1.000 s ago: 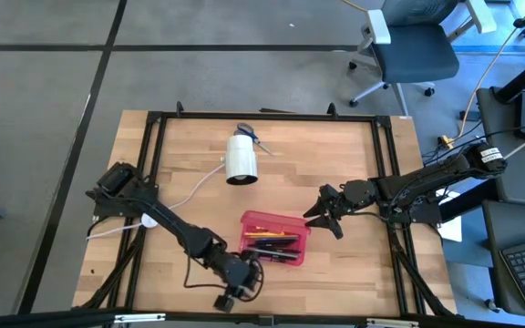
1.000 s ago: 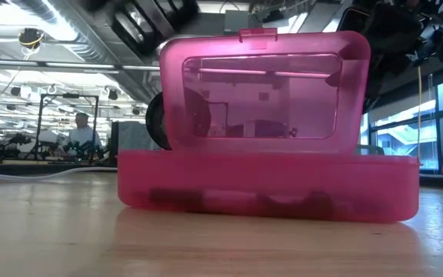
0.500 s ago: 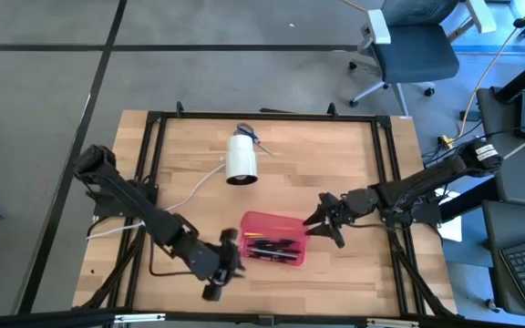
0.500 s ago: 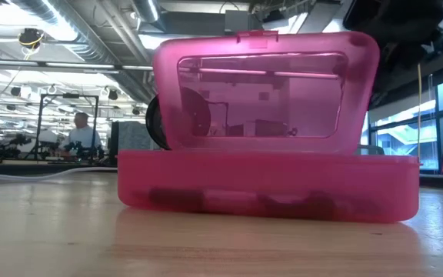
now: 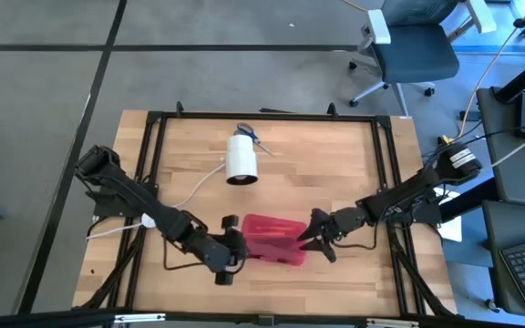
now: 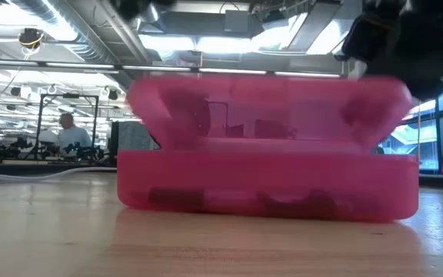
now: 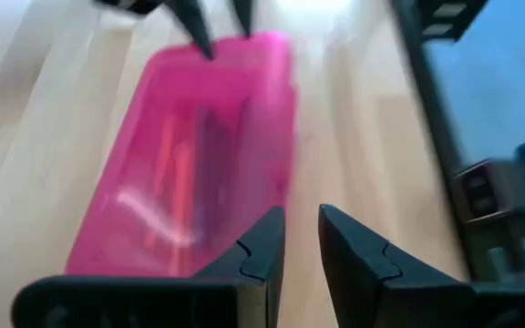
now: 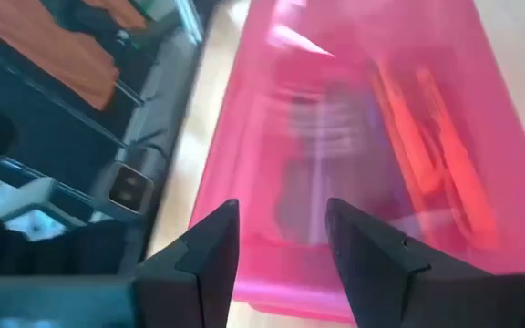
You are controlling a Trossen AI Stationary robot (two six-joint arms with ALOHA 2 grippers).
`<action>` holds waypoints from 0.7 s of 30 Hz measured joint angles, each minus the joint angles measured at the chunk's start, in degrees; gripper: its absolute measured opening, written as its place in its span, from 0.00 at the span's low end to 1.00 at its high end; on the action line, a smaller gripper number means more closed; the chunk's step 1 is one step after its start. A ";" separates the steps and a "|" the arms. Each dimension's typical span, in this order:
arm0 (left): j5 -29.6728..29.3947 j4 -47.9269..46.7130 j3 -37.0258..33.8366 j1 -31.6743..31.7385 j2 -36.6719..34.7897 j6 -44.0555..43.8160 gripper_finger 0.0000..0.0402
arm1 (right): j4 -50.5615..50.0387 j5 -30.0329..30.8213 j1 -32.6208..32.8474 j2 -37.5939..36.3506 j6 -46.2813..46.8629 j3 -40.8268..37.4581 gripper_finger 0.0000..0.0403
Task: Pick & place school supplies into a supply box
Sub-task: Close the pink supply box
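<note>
We see the supply box [image 5: 272, 239] near the table's [image 5: 335, 164] front middle, its lid lowered over the base; school supplies [image 8: 427, 164] show faintly through the pink plastic. Our left gripper [image 5: 231, 246] sits at its left end, fingers slightly parted; our right gripper [image 5: 312, 239] at its right end, fingers spread.

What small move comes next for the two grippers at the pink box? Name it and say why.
Probably press the lid down the rest of the way. In the low view the lid of the supply box hangs tilted just above the base, not seated. The left gripper sits at one end and the right gripper at the other, and pens show inside through the plastic.
</note>
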 joint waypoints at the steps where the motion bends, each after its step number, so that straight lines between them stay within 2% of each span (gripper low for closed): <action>1: 0.05 -0.15 -0.54 0.52 0.43 -0.28 0.16 | -0.13 0.71 0.33 0.93 0.35 0.19 0.43; 6: 0.49 1.21 -2.16 3.65 3.48 -0.55 0.16 | -0.62 2.86 1.45 5.11 -0.19 3.37 0.43; 9: 3.21 1.06 -3.04 5.46 6.03 -1.58 0.16 | -2.54 2.82 1.46 7.21 -1.74 6.09 0.43; 16: 9.60 1.32 -3.23 8.00 11.14 -4.54 0.15 | -14.73 3.16 1.46 9.51 -3.32 12.58 0.43; 21: 9.63 2.04 -3.19 7.70 11.71 -7.62 0.15 | -22.12 5.08 1.46 9.40 -5.30 15.70 0.43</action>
